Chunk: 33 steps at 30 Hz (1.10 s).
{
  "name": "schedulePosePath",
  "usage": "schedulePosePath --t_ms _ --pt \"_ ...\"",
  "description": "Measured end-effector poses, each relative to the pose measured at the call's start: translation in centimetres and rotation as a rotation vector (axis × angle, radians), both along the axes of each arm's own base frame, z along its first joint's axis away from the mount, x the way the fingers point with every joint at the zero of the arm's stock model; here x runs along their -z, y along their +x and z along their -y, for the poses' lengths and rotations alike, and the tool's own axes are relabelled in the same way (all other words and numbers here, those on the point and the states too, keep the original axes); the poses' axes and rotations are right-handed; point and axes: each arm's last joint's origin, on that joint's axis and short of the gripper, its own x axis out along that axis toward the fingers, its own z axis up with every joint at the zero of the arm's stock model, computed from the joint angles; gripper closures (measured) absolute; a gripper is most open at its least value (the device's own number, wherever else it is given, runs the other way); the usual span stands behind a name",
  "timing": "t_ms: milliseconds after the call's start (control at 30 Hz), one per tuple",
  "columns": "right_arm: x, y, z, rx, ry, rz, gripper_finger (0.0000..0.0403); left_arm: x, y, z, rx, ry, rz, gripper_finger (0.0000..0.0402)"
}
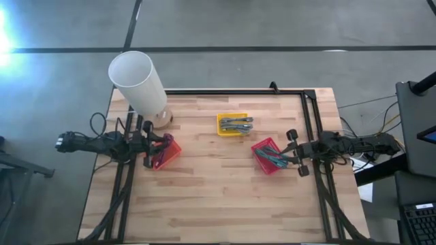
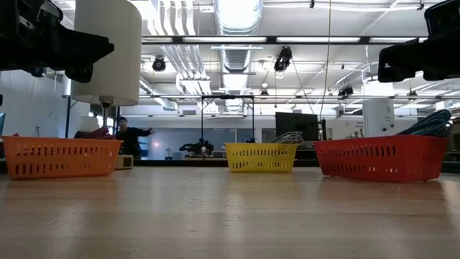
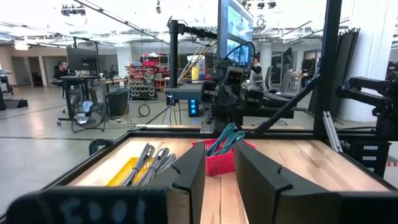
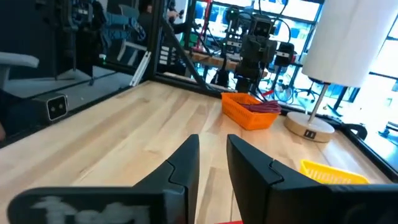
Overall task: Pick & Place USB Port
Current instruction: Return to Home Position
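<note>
The high view is brightly and evenly lit from overhead, with a white flare burning out the floor at about 10 o'clock. The red bin throws only a faint, soft shadow on the table. In the low view the ceiling lights glare white at 12 o'clock and lay a pale sheen along the tabletop, while in the right wrist view the lampshade at 2 o'clock is nearly washed out.
</note>
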Motion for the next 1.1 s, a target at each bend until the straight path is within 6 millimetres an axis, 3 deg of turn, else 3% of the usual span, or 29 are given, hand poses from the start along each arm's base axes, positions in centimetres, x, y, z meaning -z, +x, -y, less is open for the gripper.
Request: schedulePosePath --t_ms 433,1100 --pt "0.07 0.06 -0.01 0.0 0.002 -0.01 0.0312 0.01 0.0 0.0 0.0 0.0 0.0 0.0307" --pt "0.06 0.06 -0.01 0.0 0.002 -0.008 0.0329 0.01 0.0 0.0 0.0 0.0 0.0 0.0307"
